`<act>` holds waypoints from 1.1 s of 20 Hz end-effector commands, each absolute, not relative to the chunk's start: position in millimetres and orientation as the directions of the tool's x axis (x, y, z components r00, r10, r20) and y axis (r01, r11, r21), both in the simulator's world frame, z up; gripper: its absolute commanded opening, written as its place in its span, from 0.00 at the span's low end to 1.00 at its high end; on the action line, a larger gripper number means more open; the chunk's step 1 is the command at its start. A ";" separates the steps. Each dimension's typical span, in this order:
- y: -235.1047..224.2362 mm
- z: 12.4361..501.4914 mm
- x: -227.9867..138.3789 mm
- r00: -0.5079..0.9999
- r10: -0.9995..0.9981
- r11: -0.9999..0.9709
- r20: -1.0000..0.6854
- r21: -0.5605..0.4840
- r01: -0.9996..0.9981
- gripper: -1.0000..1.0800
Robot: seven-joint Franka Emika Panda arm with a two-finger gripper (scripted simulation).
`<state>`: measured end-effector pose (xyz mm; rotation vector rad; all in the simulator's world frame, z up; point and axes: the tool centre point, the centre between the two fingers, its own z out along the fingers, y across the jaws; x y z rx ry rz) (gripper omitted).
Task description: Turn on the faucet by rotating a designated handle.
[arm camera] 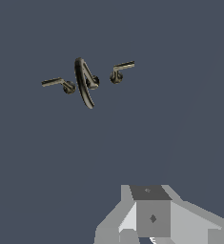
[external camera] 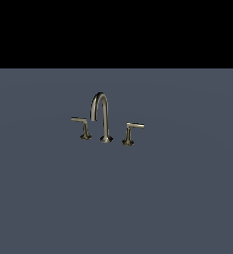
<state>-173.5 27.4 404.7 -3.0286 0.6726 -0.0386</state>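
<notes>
Standing near the middle of the grey counter [external camera: 38,198], well away from every edge, the faucet [external camera: 102,116] shows its twin lever [external camera: 82,127], then the arched spout, then the handle [external camera: 132,132], its thin arm pointing toward the exterior view's right. The gripper [arm camera: 151,224] hangs well apart above; whether it is spread, I cannot tell.

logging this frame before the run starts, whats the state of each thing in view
tall arched brass-grey gooseneck spout: upright, untouched, no water visible
short brass-grey lever handle on the exterior view's right: arm pointing to that view's right, not touched
twin brass-grey lever handle on the exterior view's left: arm pointing to that view's left, not touched
grey gripper: far from the faucet, holding nothing, jaws unclear
</notes>
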 end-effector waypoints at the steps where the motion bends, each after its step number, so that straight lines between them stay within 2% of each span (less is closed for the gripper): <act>1: 30.8 390.1 -160.4 0.877 -0.480 -0.877 0.014 -0.043 -0.479 0.00; 22: 24.1 272.5 -51.3 0.534 -0.845 -0.534 -0.002 -0.033 -0.845 0.00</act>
